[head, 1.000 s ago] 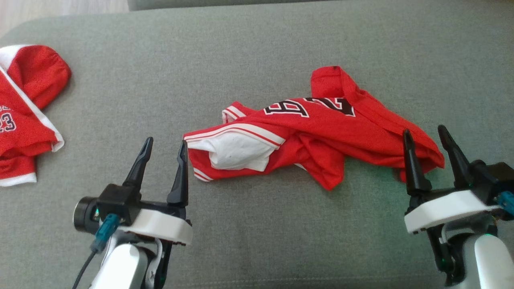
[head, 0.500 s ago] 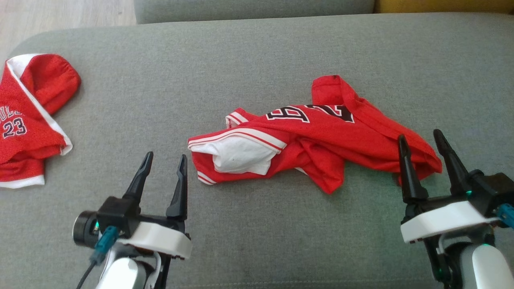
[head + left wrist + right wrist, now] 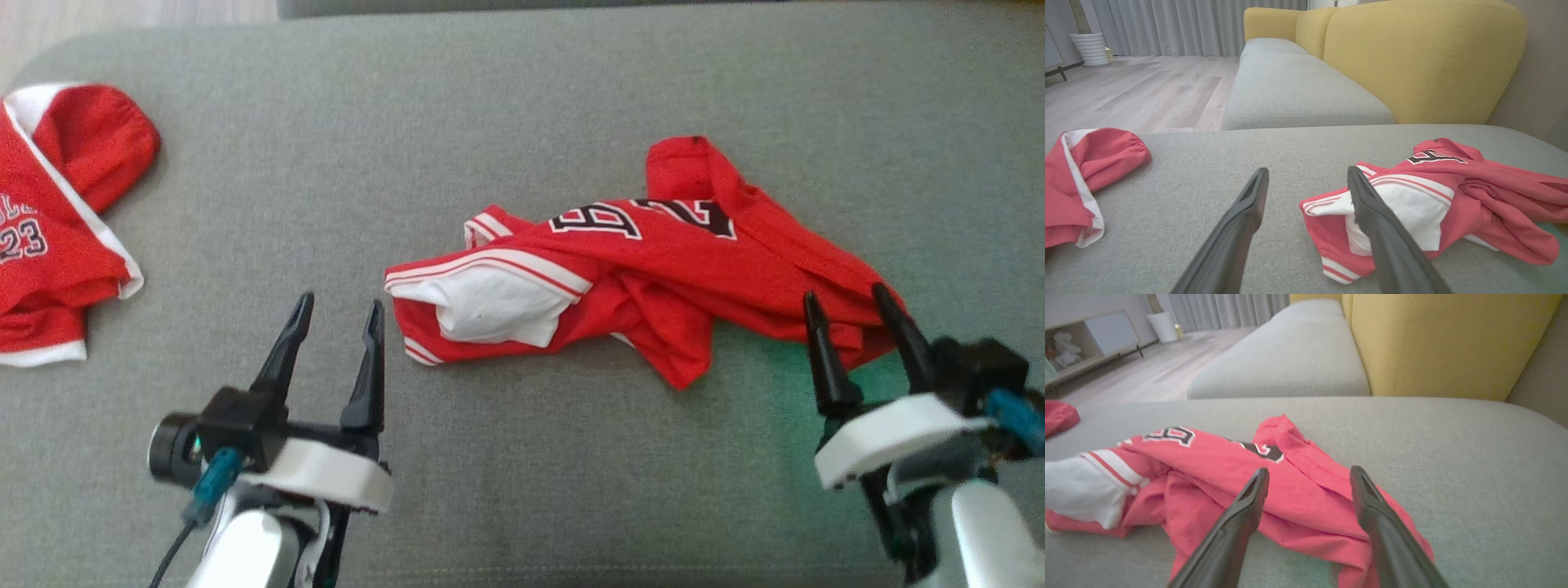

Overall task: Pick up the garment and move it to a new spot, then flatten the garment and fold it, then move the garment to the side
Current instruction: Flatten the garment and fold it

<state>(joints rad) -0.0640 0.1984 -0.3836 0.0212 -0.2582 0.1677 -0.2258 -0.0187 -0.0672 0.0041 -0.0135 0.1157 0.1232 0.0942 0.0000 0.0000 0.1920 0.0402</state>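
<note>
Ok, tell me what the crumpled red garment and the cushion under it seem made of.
The crumpled red garment looks like thin matte jersey knit, probably synthetic: it drapes in soft folds. The grey cushion looks like matte woven upholstery fabric, given its fine speckled weave.

A crumpled red mesh basketball jersey (image 3: 694,261) with white striped trim and black numerals lies bunched and stretched sideways on the grey fabric cushion (image 3: 522,122). Its white inside shows at the left end. The numerals face up along the far edge, upside down in the head view.
</note>
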